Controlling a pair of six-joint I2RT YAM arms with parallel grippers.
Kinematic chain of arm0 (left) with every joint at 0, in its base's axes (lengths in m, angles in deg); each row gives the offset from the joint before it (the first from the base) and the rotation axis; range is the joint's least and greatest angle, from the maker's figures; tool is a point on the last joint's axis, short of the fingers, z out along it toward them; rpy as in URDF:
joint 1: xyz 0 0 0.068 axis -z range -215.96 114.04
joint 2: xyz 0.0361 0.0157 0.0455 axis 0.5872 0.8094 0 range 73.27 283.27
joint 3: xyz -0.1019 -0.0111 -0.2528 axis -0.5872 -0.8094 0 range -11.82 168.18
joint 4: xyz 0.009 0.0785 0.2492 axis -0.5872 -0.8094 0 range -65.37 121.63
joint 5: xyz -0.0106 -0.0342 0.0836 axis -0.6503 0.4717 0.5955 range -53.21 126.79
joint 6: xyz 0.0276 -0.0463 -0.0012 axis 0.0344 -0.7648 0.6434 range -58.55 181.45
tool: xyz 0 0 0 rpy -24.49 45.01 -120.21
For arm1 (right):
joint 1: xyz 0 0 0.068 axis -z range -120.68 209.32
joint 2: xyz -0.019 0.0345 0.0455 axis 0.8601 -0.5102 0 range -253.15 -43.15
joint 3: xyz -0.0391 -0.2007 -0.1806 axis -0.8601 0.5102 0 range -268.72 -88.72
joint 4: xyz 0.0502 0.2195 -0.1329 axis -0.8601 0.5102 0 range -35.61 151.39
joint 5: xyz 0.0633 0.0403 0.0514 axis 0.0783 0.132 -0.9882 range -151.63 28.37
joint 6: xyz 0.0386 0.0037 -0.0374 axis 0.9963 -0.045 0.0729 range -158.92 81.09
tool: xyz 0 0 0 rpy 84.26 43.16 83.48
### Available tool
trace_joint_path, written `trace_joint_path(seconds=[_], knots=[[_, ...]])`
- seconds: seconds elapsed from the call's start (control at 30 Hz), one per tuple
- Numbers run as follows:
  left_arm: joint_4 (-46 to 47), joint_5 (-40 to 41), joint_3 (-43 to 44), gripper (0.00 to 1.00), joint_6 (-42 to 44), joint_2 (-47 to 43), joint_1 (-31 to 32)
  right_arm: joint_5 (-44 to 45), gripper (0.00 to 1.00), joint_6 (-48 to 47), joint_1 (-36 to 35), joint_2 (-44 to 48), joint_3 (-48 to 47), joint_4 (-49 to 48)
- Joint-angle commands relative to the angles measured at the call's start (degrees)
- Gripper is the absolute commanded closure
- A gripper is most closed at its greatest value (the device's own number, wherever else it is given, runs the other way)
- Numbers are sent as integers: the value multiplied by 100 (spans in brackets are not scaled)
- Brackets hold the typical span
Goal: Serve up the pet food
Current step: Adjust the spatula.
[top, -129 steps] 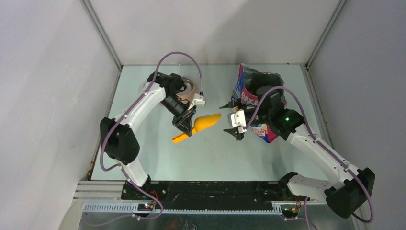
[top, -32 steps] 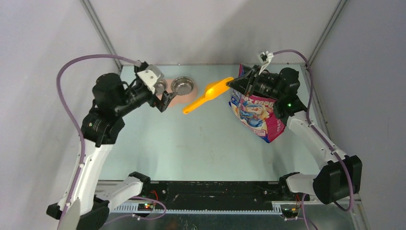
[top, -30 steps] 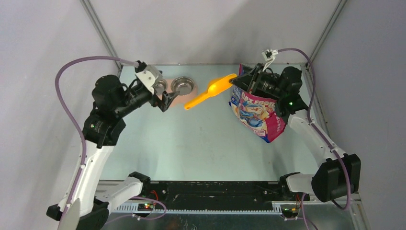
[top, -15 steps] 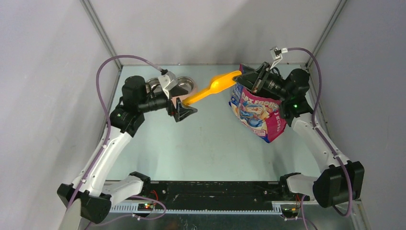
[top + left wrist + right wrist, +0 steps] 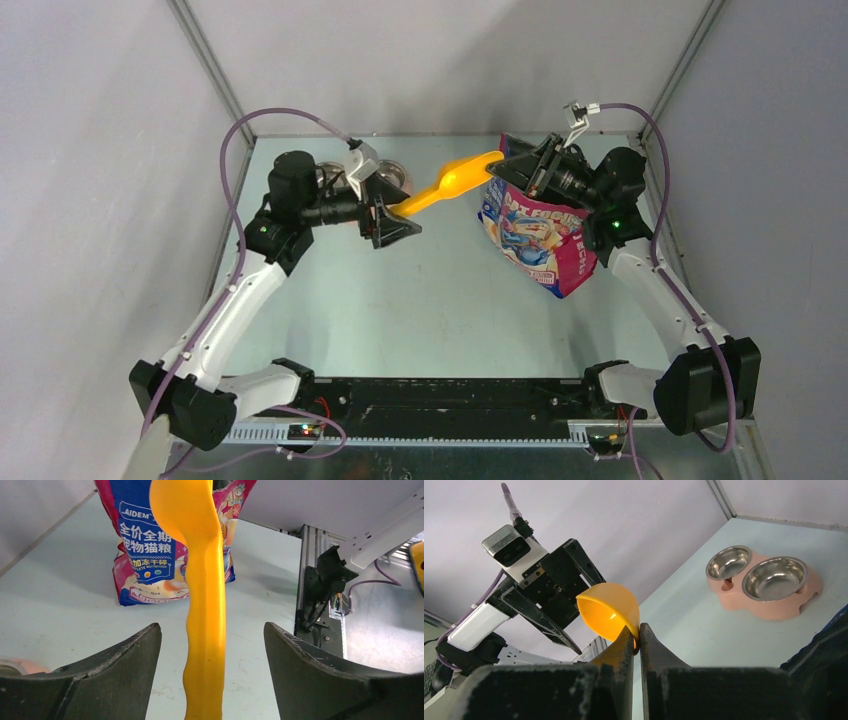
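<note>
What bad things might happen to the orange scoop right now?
1. The right gripper pinches only the thin rim of the orange scoop. It could slip and fall before the other arm has it.
2. The left gripper is open around the handle, not touching. Closing off-centre might twist the scoop loose.
3. The cat food bag stands close to the right gripper; a bump might tip it.

"AIDEM", "全价全期宠物猫粮" and "COMPLETE NUTRITION" on the blue panel of the pet food bag
</note>
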Motion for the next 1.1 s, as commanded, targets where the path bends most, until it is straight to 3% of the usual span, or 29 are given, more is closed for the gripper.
trace_joint_path(seconds=[0.0, 0.1, 0.33, 0.47, 0.53, 0.57, 0.6, 0.63, 0.73, 0.83, 0.87, 0.93, 1.07], knots=[[110, -170, -8, 20, 6, 61, 119, -36, 100, 135, 1, 138, -31, -344], [79, -171, -8, 30, 38, 89, 187, -39, 100, 139, 2, 129, -32, -338], [116, 12, 62, 81, -33, 132, 228, -71, 100, 28, 16, 114, -32, -284], [125, 142, 33, 96, -64, 119, 228, -290, 98, -532, 63, 122, -32, -254], [153, 177, -48, 99, -75, 108, 228, -623, 74, -928, 140, 110, -35, -336], [158, 175, -76, 100, -76, 103, 228, -771, 57, -1213, 167, 104, -38, -404], [162, 154, -126, 100, -72, 98, 228, -1033, 50, -1385, 227, 88, -103, -381], [158, 128, -146, 100, -65, 102, 232, -1129, 39, -1807, 259, 71, -173, -70], [1, -153, -170, 100, 12, 156, 228, -1538, 23, -3003, 326, -11, -749, 1175], [-312, -523, -116, 100, 182, 301, 237, -1625, 5, -5093, 296, 142, -1057, 2841], [-524, -597, -68, 100, 228, 340, 241, -1565, 2, -5641, 262, 225, -1063, 3471], [-898, -761, 10, 100, 460, 463, 270, -1087, 1, -7779, 39, 489, -1040, 4335], [-1462, -856, 134, 100, 794, 653, 327, -18, 0, -9603, -569, 1079, -508, 4550]])
